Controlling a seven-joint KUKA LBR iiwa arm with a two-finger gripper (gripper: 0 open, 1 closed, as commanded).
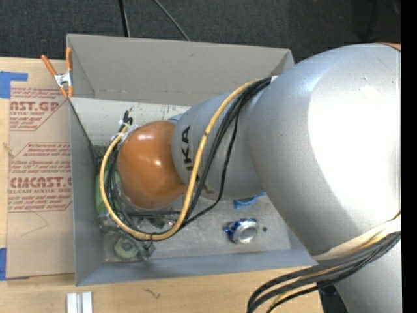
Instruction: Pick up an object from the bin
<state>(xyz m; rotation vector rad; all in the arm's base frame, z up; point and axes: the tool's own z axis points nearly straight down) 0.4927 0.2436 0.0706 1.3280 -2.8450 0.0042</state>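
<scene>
Found the grey metal bin [85, 194] crowded at its left end. Made out, low in the left corner, a dull green round thing [124, 248], possibly a lid, among dark clutter. Saw the orange domed wrist cover [146, 165], looped by yellow and black cables [111, 155], lowered over that heap. Could not tell the claw's opening or any hold, hidden beneath the cover. Noted rightward, well apart on the floor, a crushed blue-and-silver can [242, 230].

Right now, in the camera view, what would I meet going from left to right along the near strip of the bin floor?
bin's left wall → round greenish thing in the near left corner → shiny blue and silver thing → grey robot arm
</scene>
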